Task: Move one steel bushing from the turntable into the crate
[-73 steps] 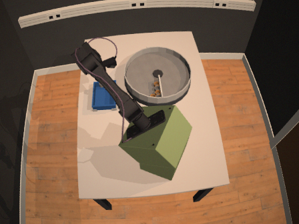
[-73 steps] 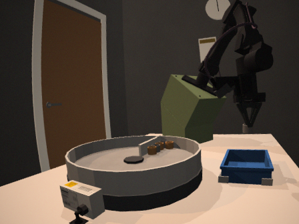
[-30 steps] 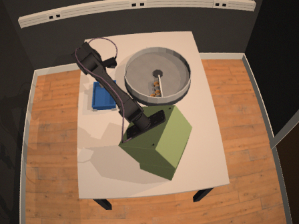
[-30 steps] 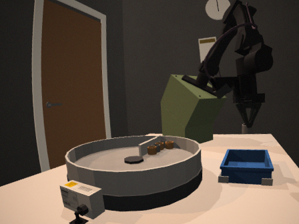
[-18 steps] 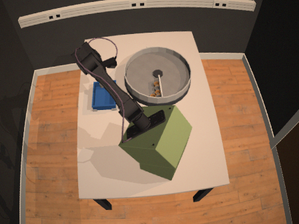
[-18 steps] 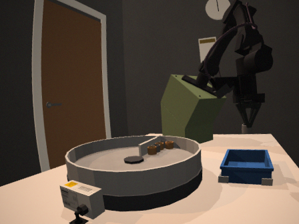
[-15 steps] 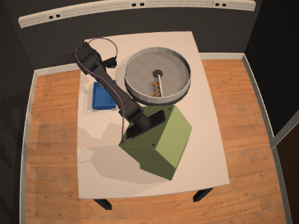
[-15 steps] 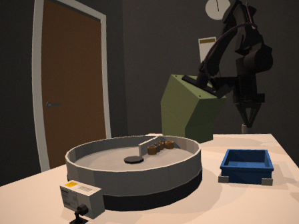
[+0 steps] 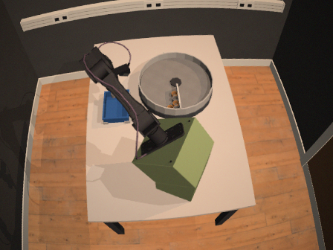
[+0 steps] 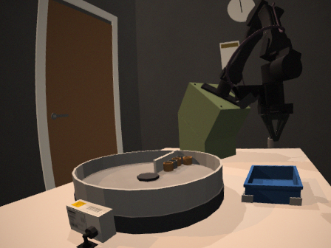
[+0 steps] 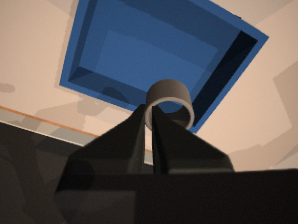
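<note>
One grey, round steel bushing (image 10: 270, 143) (image 11: 168, 90) hangs upright, its hole running up and down. The black, pointy gripper (image 10: 274, 139) (image 11: 148, 112) pinches its wall.
</note>
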Controlling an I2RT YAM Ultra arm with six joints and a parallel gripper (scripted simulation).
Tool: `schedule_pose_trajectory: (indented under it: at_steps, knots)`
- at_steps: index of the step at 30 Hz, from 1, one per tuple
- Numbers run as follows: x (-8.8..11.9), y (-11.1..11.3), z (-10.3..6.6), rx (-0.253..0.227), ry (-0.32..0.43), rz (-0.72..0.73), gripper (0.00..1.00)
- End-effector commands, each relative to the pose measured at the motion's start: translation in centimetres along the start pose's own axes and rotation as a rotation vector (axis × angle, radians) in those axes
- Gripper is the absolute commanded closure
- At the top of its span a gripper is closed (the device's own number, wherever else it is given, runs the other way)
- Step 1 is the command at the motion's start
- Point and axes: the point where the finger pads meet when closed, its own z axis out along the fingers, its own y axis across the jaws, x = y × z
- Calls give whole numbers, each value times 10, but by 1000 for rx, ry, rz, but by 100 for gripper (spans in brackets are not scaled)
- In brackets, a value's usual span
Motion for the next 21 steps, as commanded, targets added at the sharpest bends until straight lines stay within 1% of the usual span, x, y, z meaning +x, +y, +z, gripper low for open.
schedule_pose_trajectory:
  at_steps: [1,5,12,14,21]
  knots:
    - [-1,13,-11,-30,-17,0,100]
    - [-1,12,-10,-28,-17,1,100]
    - [2,9,-3,-9,-14,1,100]
    - [2,12,-7,-20,-15,-1,100]
    - [0,13,-8,-23,-17,2,100]
